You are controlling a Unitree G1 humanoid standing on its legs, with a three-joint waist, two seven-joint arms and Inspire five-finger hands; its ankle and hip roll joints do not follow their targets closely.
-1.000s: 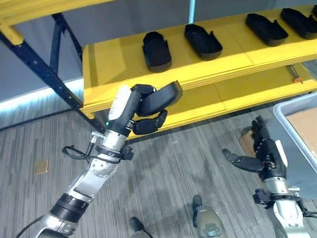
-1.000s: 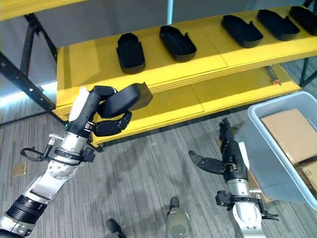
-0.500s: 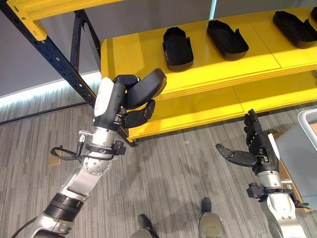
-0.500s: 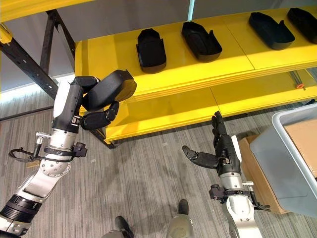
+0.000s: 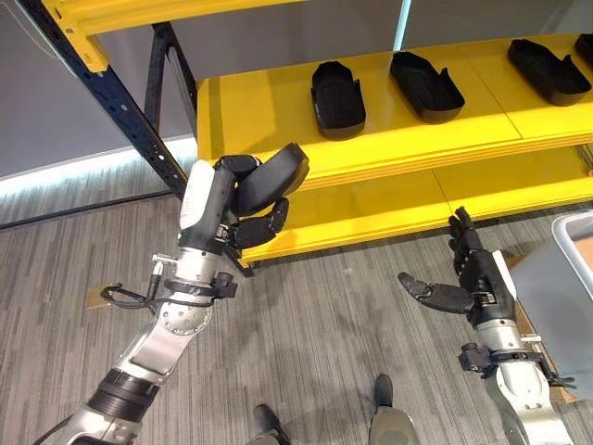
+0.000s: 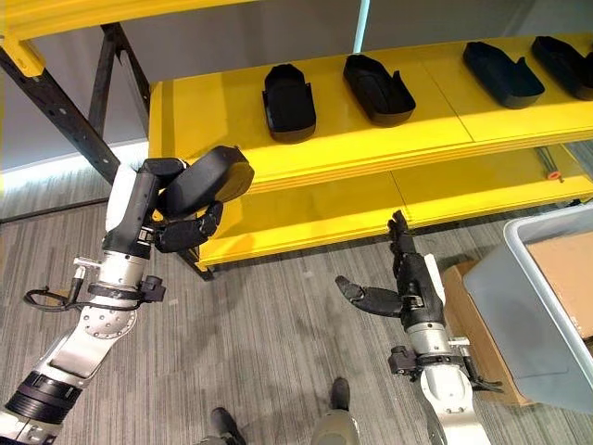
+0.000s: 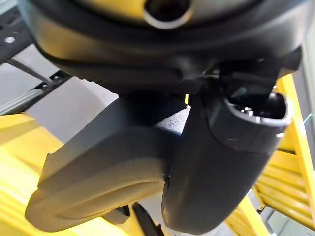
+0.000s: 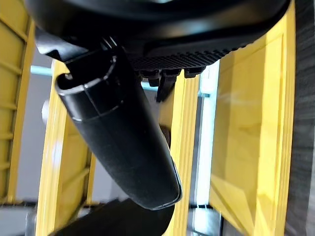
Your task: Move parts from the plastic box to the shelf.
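My left hand (image 5: 232, 199) is raised before the left end of the yellow shelf (image 5: 250, 111), shut on a black moulded part (image 5: 271, 178) that sticks out to the right of it; the same part (image 7: 108, 172) lies against the thumb in the left wrist view. Several like black parts (image 5: 337, 95) stand in a row on the shelf's upper board. My right hand (image 5: 473, 283) hangs open and empty low on the right, over the floor. The grey plastic box (image 6: 547, 306) stands at the right edge.
A dark blue shelf post (image 5: 130, 107) slants down just left of my left hand. A lower yellow board (image 5: 389, 199) juts out under the upper one. Brown cardboard (image 6: 468, 320) lies beside the plastic box. Grey plank floor (image 5: 315, 324) spreads between my arms.
The camera has shifted, so the shelf sits a little differently in view. My left hand with the part has dropped slightly. The right hand stays open.
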